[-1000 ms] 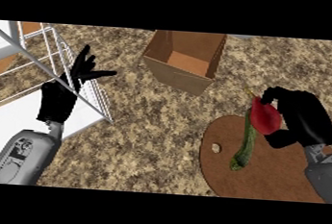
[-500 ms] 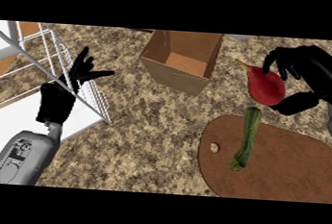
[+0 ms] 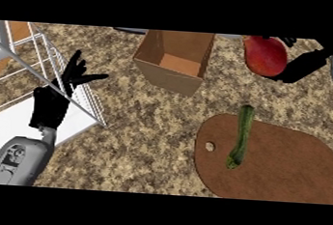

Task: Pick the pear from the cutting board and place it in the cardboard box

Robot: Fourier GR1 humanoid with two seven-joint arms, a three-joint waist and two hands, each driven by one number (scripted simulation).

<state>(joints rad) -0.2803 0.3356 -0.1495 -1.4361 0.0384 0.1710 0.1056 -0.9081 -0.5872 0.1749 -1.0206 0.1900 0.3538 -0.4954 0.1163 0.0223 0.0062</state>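
Pear (image 3: 265,55): red, held in the air near the top edge of the view, off the cutting board and to the right of the cardboard box, not over its opening.
Right hand (image 3: 301,68): comes in from the upper right. Its fingers (image 3: 285,42) look curled round the pear's far side, though the fruit hides most of the hold.
Why held so: I'd say this is the carry, with the fruit kept high enough to pass over the box's near wall.
Cardboard box (image 3: 167,78): open at the top with nothing inside that I can see, standing near the desk's far side and turned at a slant.
Next move, by my guess: go left until the pear is over the opening, then lower and let go.
Cutting board (image 3: 289,166): brown and rounded, at the lower right, well apart from the box.
Green vegetable (image 3: 241,136): long and thin, lying along the board's left part with its tip past the rim.
Left hand (image 3: 72,79): open with fingers spread upward, resting at the left by the wire rack (image 3: 37,66).
Desk (image 3: 148,132): speckled brown stone.
Room: hardly any of it shows beyond the rack and a white surface (image 3: 11,126) beneath it.
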